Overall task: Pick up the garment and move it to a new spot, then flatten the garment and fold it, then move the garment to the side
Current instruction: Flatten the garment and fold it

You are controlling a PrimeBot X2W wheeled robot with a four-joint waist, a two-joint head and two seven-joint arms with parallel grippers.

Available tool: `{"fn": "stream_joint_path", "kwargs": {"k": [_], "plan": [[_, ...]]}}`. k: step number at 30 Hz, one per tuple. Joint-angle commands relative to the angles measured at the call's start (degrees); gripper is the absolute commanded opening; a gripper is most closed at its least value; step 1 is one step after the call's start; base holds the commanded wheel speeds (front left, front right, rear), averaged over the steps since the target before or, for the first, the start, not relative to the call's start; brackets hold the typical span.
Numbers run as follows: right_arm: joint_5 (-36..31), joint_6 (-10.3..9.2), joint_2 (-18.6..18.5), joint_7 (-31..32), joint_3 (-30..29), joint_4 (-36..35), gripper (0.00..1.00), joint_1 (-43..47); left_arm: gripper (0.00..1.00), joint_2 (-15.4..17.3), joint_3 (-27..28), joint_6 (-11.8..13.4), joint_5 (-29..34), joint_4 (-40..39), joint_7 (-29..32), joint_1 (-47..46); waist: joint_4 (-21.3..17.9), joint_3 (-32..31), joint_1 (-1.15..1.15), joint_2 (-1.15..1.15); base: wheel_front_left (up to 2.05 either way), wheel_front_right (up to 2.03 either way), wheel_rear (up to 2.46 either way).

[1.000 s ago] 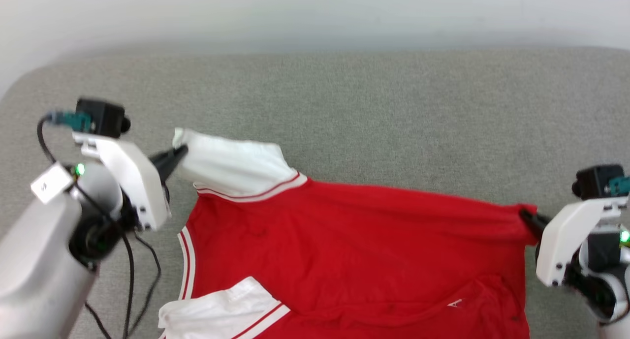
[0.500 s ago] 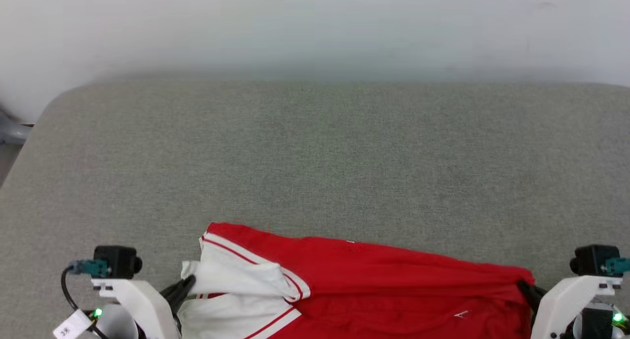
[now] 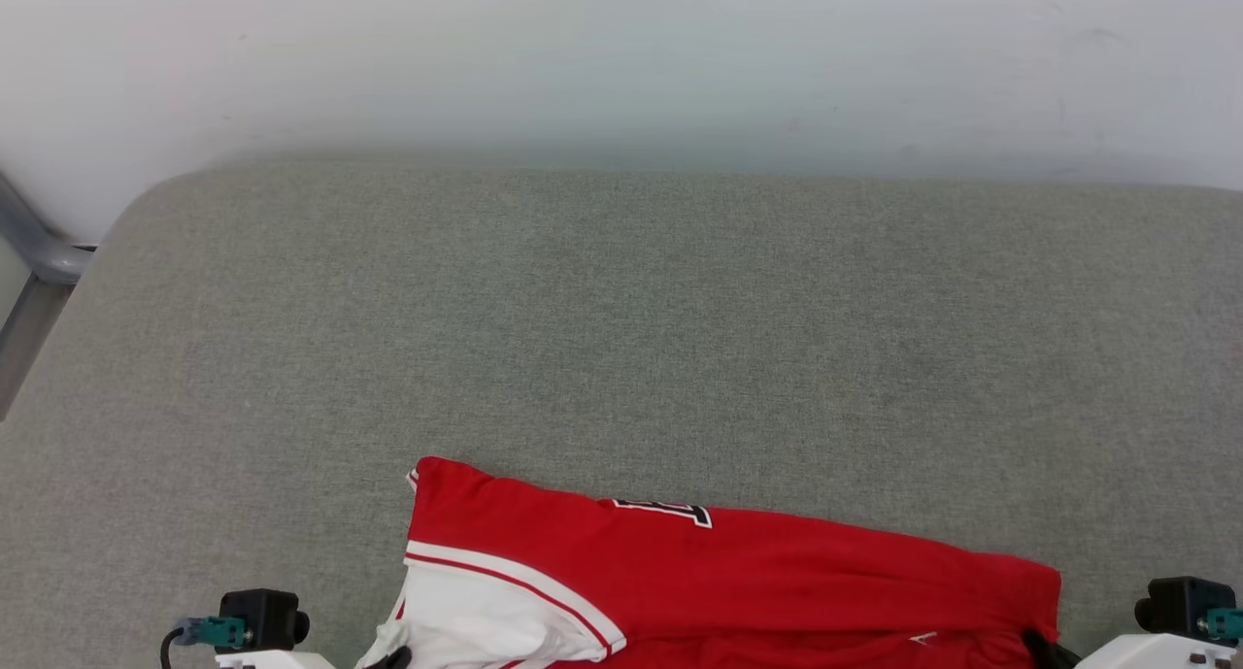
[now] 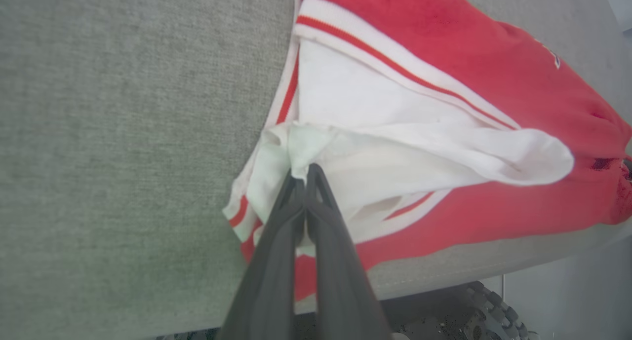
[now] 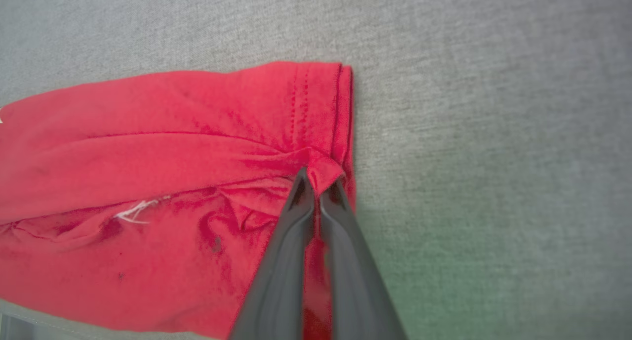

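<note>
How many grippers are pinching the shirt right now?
2. The left gripper pinches the white sleeve of the shirt; the right gripper pinches its red hem corner.

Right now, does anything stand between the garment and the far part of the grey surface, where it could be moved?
Nothing visible does. The grey surface beyond the garment is bare fabric up to the wall. The left gripper pinches its white sleeve, the right gripper its red hem.

Surface materials and finishes
Garment (image 3: 738,572): soft red knit cloth, white cloth sleeve (image 4: 395,132), stitched hem. Work surface (image 3: 621,339): grey matt woven fabric, rough. Right gripper (image 5: 318,179) fingers (image 5: 281,281): dark, smooth, semi-gloss plastic.
</note>
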Motion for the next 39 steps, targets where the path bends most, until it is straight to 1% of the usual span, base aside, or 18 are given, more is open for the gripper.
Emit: {"fn": "stream_joint_path", "kwargs": {"k": [1, 2, 3, 4, 5, 9, 13, 17, 21, 24, 26, 28, 29, 30, 31, 34, 39], "plan": [[0.01, -0.09, 0.89, -0.07, 0.76, 1.31, 0.12, 1.75, 0.00, -0.89, 0.07, -0.77, 0.42, 1.80, -1.40, -1.39, 0.01, 0.06, 0.01, 0.00, 0.00, 0.00, 0.00], [0.29, -0.08, 1.30, -0.49, 0.75, 1.60, 0.41, 1.78, 0.00, -1.67, -0.12, -1.17, 0.48, 2.79, -1.89, -1.88, -0.03, 0.07, 0.01, 0.00, 0.00, 0.00, 0.00], [0.37, -0.08, 1.53, -0.81, 0.82, 1.87, 1.00, 1.77, 0.06, -2.25, -0.42, -1.58, 0.70, 3.86, -2.24, -2.23, -0.12, 0.06, 0.01, 0.00, 0.00, 0.00, 0.00], [0.30, -0.08, 1.78, -1.13, 1.03, 1.88, 1.00, 1.75, 0.47, -2.83, -0.25, -1.77, 0.96, 4.72, -3.24, -2.79, -0.24, 0.02, 0.01, 0.00, 0.00, 0.00, 0.00], [0.57, -0.08, 2.12, -2.02, 0.87, 1.48, 1.00, 1.48, 1.00, -3.47, -0.11, -2.06, 0.96, 5.43, -3.97, -3.29, -0.36, -0.03, 0.01, 0.00, 0.00, 0.00, 0.00], [0.83, -0.10, 2.03, -4.78, 0.39, -0.79, 1.00, 1.12, 1.00, -4.89, 0.10, -2.99, 2.80, 6.70, -7.91, -4.97, -0.77, -0.60, 0.01, 0.00, 0.00, 0.00, 0.00], [1.23, -0.08, 1.39, -4.14, -0.15, -4.60, 1.00, 1.56, 1.00, -5.05, 0.61, -2.41, 6.01, 5.75, -13.41, -5.90, -1.18, -1.31, 0.01, 0.00, 0.00, 0.00, 0.00], [1.35, -0.08, 0.02, 0.38, -2.42, -8.05, 1.00, 2.64, 1.00, -4.78, 1.43, -0.30, 10.26, 4.05, -19.48, -6.68, -1.22, -1.76, 0.01, 0.00, 0.00, 0.00, 0.00], [1.94, -0.07, -1.17, 6.63, -6.43, -10.26, 1.00, 3.96, 1.00, -5.85, 2.67, 2.24, 13.91, 2.20, -23.90, -6.75, -0.75, -2.06, 0.01, 0.00, 0.00, 0.00, 0.00], [1.82, -0.07, -1.61, 9.86, -8.17, -12.17, 1.00, 4.39, 1.00, -7.06, 4.31, 4.43, 17.47, 0.28, -25.18, -6.46, -0.12, -1.73, 0.01, 0.00, 0.00, 0.00, 0.00], [1.93, -0.06, -1.40, 11.63, -8.13, -13.60, 1.00, 4.54, 1.00, -7.70, 5.74, 5.89, 20.19, -1.64, -25.47, -5.97, 0.36, -1.40, 0.01, 0.00, 0.00, 0.00, 0.00], [1.99, -0.07, -0.97, 13.26, -7.51, -14.87, 1.00, 4.72, 1.00, -9.52, 8.52, 7.09, 23.12, -4.82, -25.52, -5.63, 1.02, -1.00, 0.01, 0.00, 0.00, 0.00, 0.00], [2.16, -0.07, -0.61, 14.03, -7.28, -15.45, 1.00, 4.69, 1.00, -10.24, 9.35, 7.29, 24.67, -6.38, -25.52, -5.03, 1.31, -0.73, 0.01, 0.00, 0.00, 0.00, 0.00], [2.28, -0.07, -0.42, 14.62, -6.98, -15.89, 1.00, 4.38, 1.00, -10.84, 10.38, 7.44, 26.13, -7.42, -25.47, -4.46, 1.52, -0.48, 0.01, 0.00, 0.00, 0.00, 0.00], [2.28, -0.07, -0.42, 14.62, -6.98, -15.89, 1.00, 4.38, 1.00, -10.84, 10.38, 7.44, 26.13, -7.42, -25.47, -4.46, 1.52, -0.48, 0.01, 0.00, 0.00, 0.00, 0.00], [1.52, -0.07, -0.03, 16.00, -5.85, -16.18, 1.00, 3.31, 1.00, -12.52, 12.36, 6.74, 29.85, -9.96, -25.45, -3.39, 2.28, 0.41, 0.01, 0.00, 0.00, 0.00, 0.00], [0.21, -0.07, -0.13, 16.45, -5.39, -13.69, 1.00, 1.73, 1.00, -14.61, 14.51, 5.79, 34.45, -11.94, -25.45, -2.25, 3.53, 1.67, 0.01, 0.00, 0.00, 0.00, 0.00]]}}
